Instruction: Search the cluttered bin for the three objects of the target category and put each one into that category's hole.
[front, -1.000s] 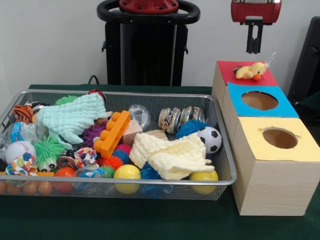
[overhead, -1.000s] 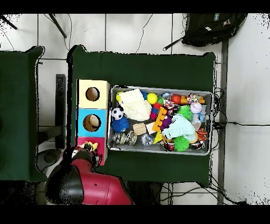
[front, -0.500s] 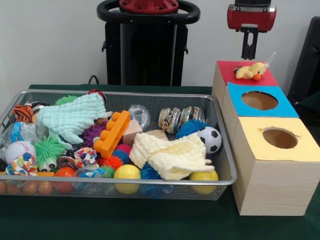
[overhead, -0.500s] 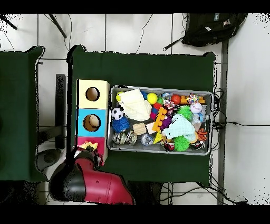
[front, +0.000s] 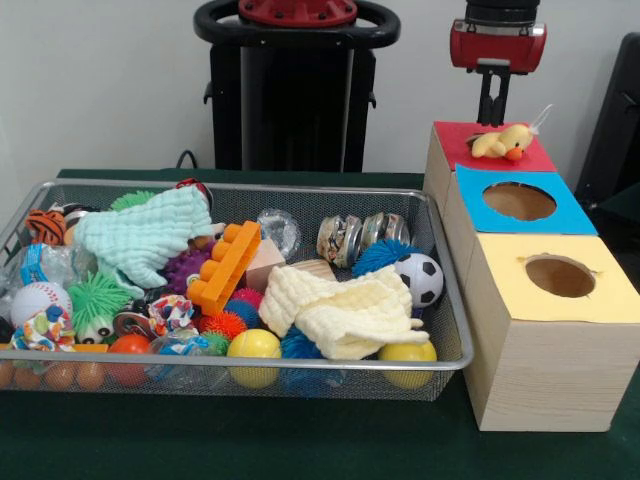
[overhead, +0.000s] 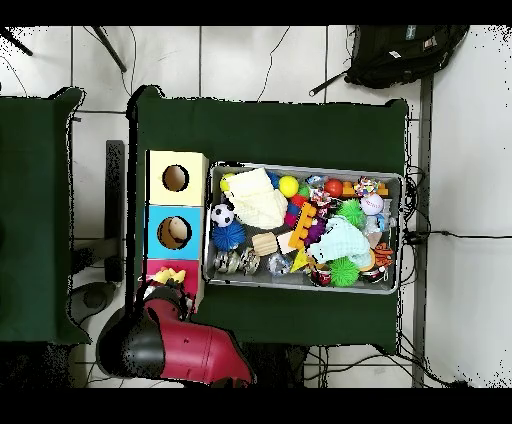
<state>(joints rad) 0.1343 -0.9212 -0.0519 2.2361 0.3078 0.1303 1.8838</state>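
duck (front: 503, 141) just below fingers (front: 492, 98)

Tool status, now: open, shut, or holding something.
Tool: shut, holding nothing, raised above the yellow duck on the red box.

One wire mesh bin (front: 440, 360) is holding the clutter. Three wooden boxes are showing two holes, under red, blue and yellow tops. Two waffle-knit cloths are lying inside: one mint (front: 140, 235), one cream (front: 345, 310). Two yellow balls (front: 253, 346) are sitting in front.
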